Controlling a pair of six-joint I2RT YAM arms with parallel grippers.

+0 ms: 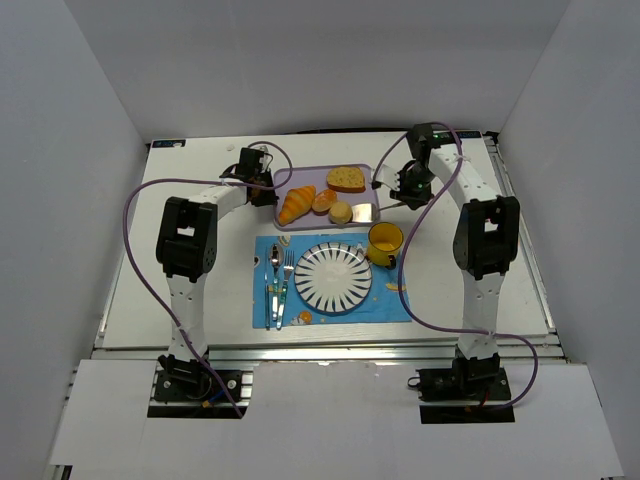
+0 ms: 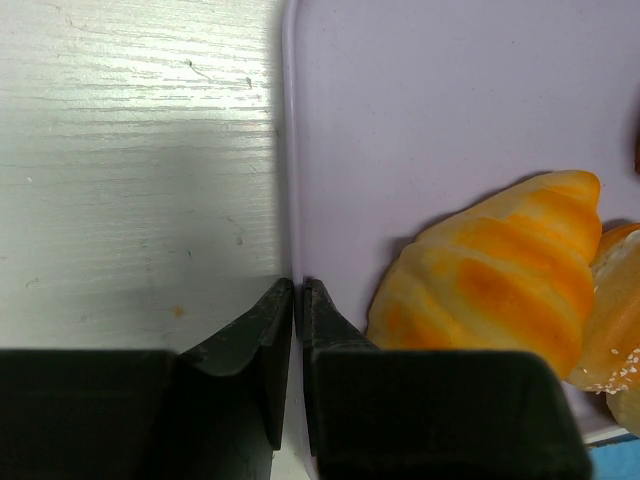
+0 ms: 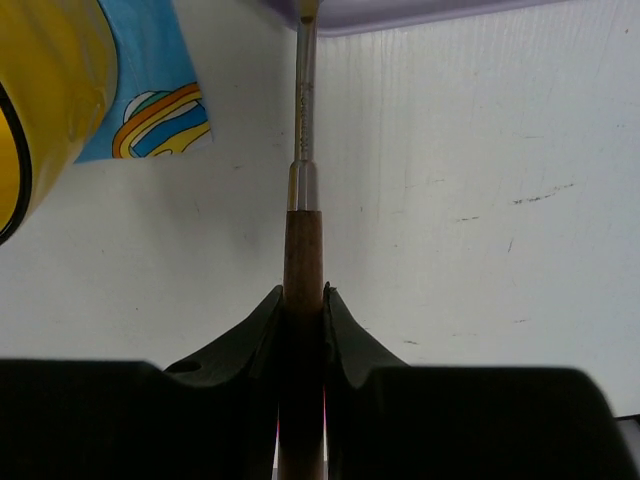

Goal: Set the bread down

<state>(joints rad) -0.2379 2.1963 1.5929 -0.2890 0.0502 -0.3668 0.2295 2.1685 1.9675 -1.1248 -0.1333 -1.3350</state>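
The bread, a small pale round bun (image 1: 341,212), lies at the front of the lilac tray (image 1: 304,170), next to a darker roll (image 1: 323,201), a croissant (image 1: 296,204) and a toast slice (image 1: 346,179). My left gripper (image 1: 270,187) sits at the tray's left edge; in the left wrist view (image 2: 298,285) it is shut on the tray's rim (image 2: 288,150), with the croissant (image 2: 500,280) just to its right. My right gripper (image 1: 402,186) is by the tray's right side. It (image 3: 303,292) is shut on a wooden-handled utensil (image 3: 303,255) whose metal shaft reaches the tray's edge (image 3: 400,10).
A yellow mug (image 1: 384,242) stands on the blue placemat (image 1: 390,300) in front of the tray, beside a white ribbed plate (image 1: 333,276). A spoon, fork and knife (image 1: 279,280) lie at the mat's left. The mug (image 3: 40,90) is close in front of the utensil.
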